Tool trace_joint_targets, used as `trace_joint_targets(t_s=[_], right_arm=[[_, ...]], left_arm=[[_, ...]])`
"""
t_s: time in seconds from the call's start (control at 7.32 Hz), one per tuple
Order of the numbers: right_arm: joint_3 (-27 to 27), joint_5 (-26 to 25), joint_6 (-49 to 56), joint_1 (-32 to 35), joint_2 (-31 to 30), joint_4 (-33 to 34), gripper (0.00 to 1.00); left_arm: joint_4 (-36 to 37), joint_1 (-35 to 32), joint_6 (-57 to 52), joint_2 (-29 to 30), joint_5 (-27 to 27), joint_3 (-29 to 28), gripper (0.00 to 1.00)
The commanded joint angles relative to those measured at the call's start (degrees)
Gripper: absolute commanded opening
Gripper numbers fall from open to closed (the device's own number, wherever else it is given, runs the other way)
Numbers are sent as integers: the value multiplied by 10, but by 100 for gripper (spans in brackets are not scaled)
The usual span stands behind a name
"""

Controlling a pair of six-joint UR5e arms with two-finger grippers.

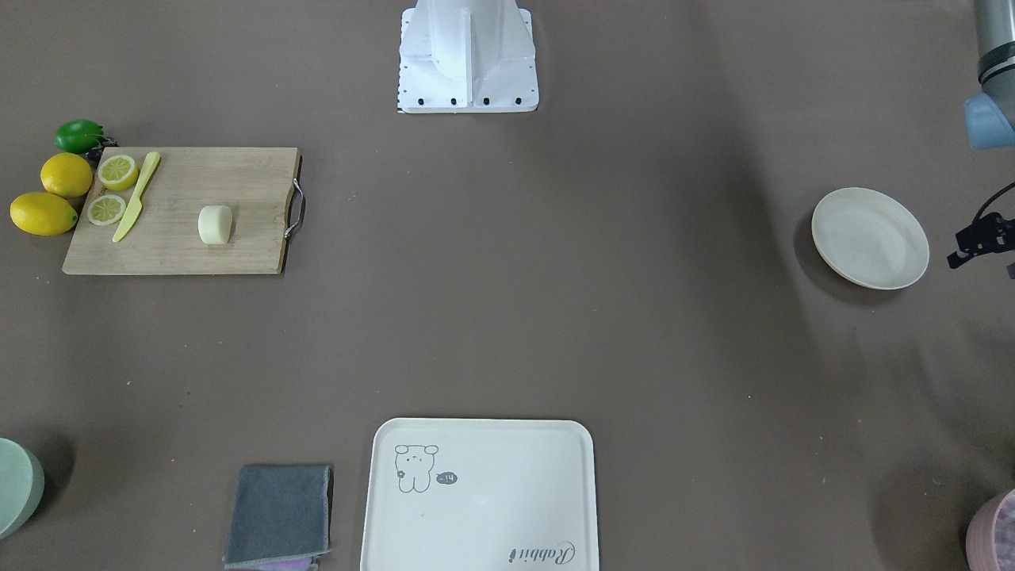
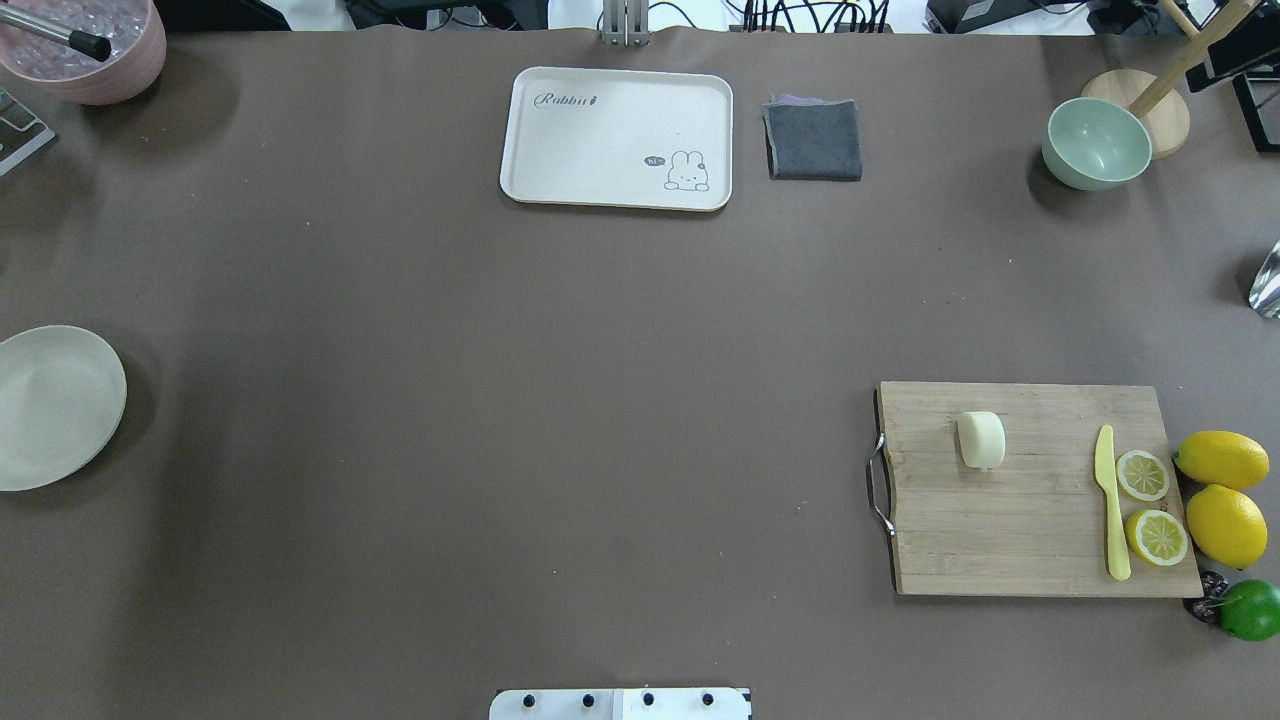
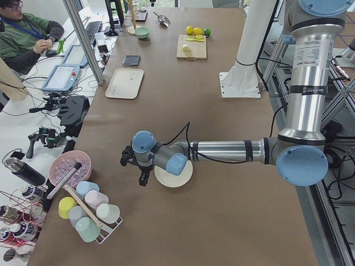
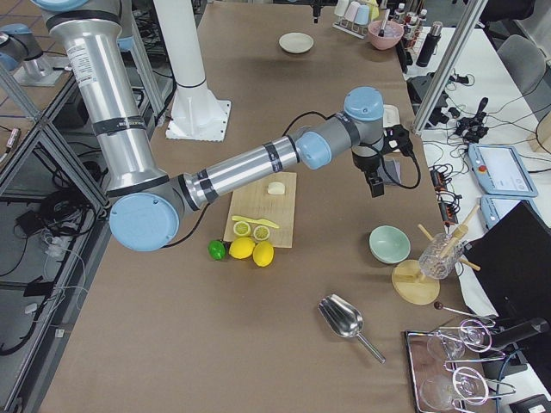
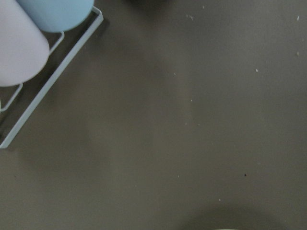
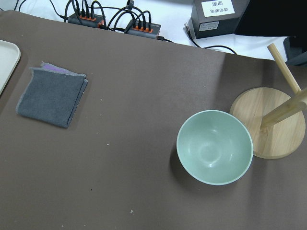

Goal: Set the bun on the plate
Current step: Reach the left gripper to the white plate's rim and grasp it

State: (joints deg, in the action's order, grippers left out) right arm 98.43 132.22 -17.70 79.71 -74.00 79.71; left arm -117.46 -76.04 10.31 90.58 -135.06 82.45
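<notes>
The bun (image 2: 981, 440), a small pale cream lump, lies on the wooden cutting board (image 2: 1030, 520) on my right side, also seen as the bun (image 1: 215, 224). The plate (image 2: 50, 405), round and off-white, sits bare on the table's left side, also seen as the plate (image 1: 870, 237). My left gripper (image 3: 141, 176) hangs just beyond the plate's outer side, and it is open. My right gripper (image 4: 375, 185) hovers past the board's far side, near the green bowl (image 4: 388, 243); it is open too. Neither wrist view shows fingers.
Two lemon halves (image 2: 1150, 505), a yellow knife (image 2: 1112, 500), whole lemons (image 2: 1222, 490) and a lime (image 2: 1250, 610) crowd the board's right end. A cream tray (image 2: 617, 138), grey cloth (image 2: 813, 140), cup rack (image 3: 89, 213), pink bowl (image 3: 69, 166) and metal scoop (image 4: 344, 318) line the table's edges.
</notes>
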Motion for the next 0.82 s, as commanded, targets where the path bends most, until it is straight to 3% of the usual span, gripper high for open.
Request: trace_joint_targets(t_s=[0.0, 0.27, 0.68], right_arm=[[4, -3, 0, -1, -3, -1, 100], [14, -2, 0, -1, -7, -1, 100], [12, -3, 0, -1, -7, -1, 100]], left_arm=[[-1, 5, -80, -24, -2, -18, 98], [-13, 7, -81, -19, -2, -16, 97], [-47, 61, -82, -19, -1, -28, 97]])
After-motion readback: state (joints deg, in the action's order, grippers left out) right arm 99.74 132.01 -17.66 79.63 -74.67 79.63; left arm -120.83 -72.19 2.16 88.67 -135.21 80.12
